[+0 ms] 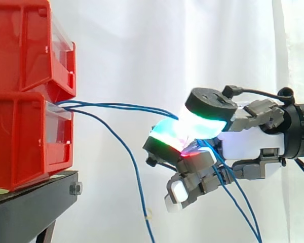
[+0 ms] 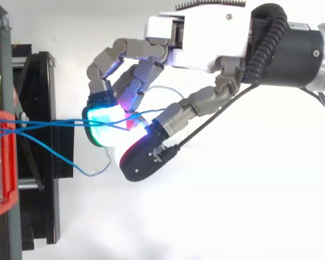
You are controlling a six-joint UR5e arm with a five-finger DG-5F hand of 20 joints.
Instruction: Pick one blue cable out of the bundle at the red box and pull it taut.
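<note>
Hand [image 2: 206, 38] — blue cable [image 1: 121, 105] in its pinch

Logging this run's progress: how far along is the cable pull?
Done: the hand is by the red bins, fingers curled on blue cables. In hand: those cables run almost straight to the hand, slightly bowed, so not fully taut. Left: more than one seems pinched, and another cable hangs slack; single one out and tighten.

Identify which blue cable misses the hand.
The lowest blue cable: it sags from the red bins downward, while the upper cables run level into the hand.
</note>
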